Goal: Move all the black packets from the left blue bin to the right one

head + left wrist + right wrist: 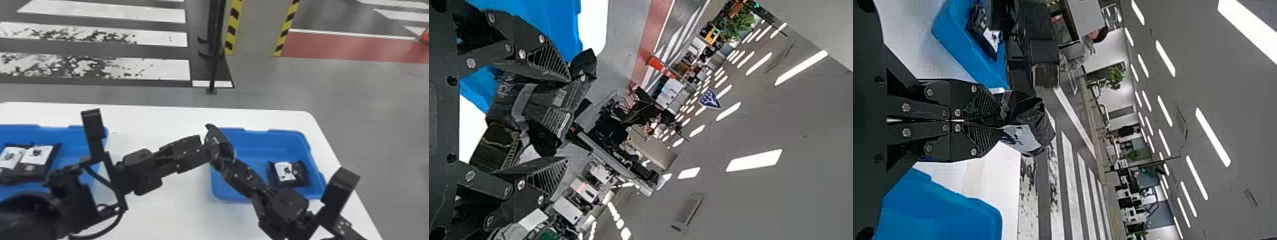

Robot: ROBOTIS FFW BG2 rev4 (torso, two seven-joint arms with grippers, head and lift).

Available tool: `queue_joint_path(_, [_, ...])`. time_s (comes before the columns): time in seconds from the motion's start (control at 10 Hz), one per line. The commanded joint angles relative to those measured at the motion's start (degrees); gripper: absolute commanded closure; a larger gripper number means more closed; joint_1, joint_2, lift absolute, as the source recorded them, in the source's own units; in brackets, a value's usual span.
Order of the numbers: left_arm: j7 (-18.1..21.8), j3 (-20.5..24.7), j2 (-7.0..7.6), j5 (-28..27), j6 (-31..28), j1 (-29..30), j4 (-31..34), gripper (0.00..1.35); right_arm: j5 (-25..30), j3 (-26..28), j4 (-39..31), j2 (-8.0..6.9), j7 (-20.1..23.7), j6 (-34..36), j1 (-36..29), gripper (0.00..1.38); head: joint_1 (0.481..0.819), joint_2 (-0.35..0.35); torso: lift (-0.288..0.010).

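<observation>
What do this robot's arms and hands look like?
The left arm and right arm are black, with chunky, boxy segments; a black cable curves beside the left one. The left pincer and right pincer each have two black fingers with angular plates, silvery round screw heads and ribbed patches near the tips.

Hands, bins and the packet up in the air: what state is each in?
Left hand: open
Right hand: closed on the raised packet
Raised packet: crumpled, gripped at one end
Left bin: open-topped, holding at least two packets
Right bin: open-topped, holding at least one packet
</observation>
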State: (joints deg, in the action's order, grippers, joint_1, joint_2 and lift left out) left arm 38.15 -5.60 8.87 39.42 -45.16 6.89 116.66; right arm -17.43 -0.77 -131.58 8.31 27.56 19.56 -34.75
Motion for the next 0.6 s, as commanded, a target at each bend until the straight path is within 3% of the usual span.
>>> queue_joint_path(0.0, [0.0,1.9,0.01,0.5,-0.3,2.3,2.2,0.14,1.7,2.7,1.9,-0.48,-0.1,-0.2,1.6,1.27,0.695,-0.152,-0.144])
queue_joint_path(0.5, [0.1,9.1,-0.69,0.0,-1.5,8.9,7.6,0.14,12.3,11.1,16.1,-0.31,-1.0,-0.9,13.4,1.25,0.695,-0.235,-0.144])
